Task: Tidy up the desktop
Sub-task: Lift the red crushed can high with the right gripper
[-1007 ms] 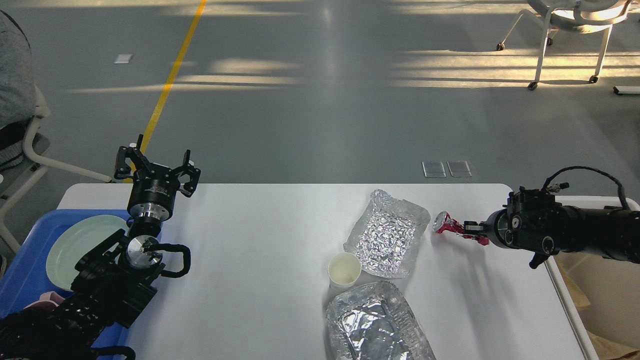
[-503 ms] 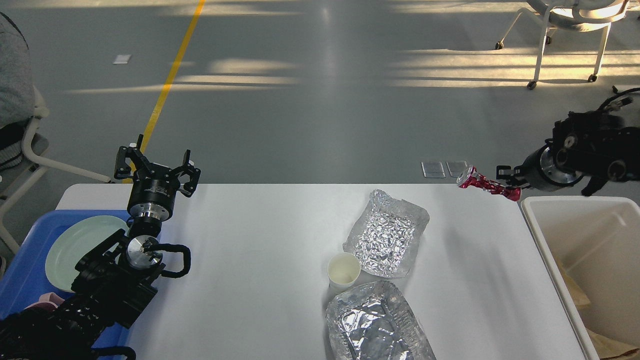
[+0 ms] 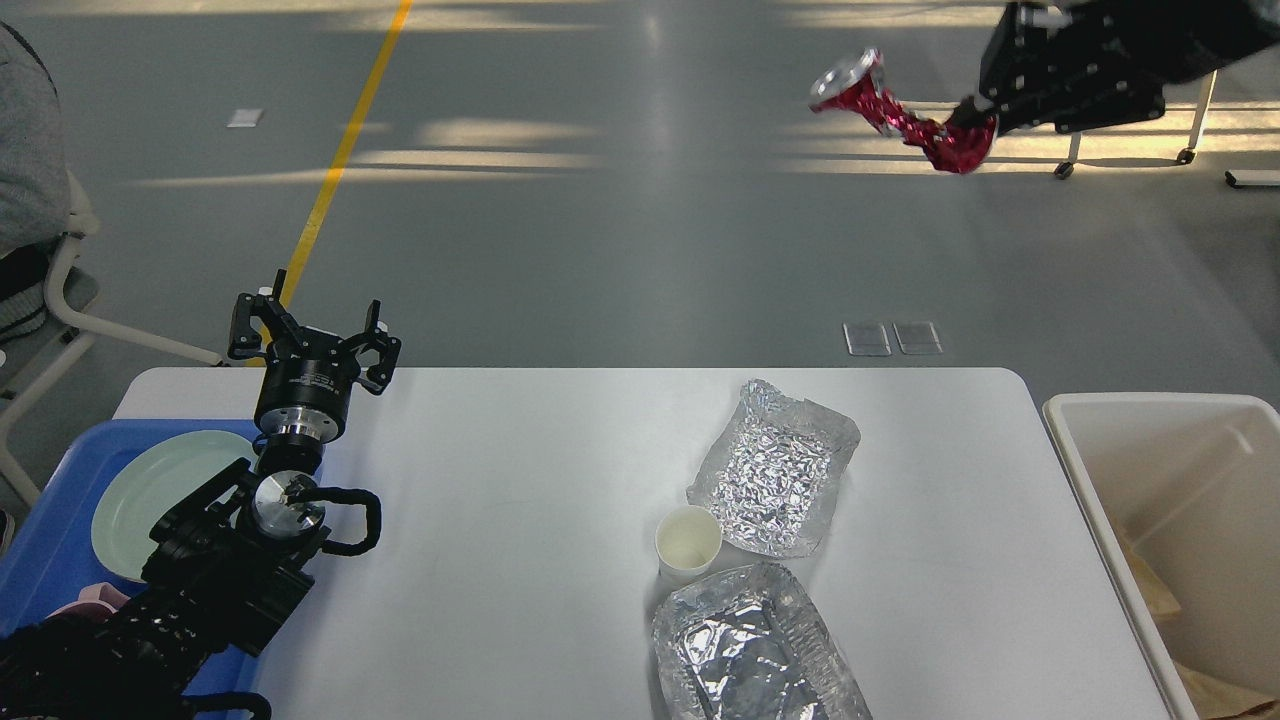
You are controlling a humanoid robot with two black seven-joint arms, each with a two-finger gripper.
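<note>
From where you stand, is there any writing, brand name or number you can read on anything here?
None is readable.
The crushed red can held by the right gripper: any print is crumpled and blurred.
The left gripper: faint pale marks, too small to read.
The paper cup and both foil trays look blank.

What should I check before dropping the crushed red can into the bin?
1. Right tool holds the can: ok.
2. Can above the bin: not ok, it looks well off from it.
3. Bin has room: ok, mostly empty.
4. Left tool out of the way: ok, open near the tray.
5. Desktop clear: not ok, cup and two foil trays remain.
</note>
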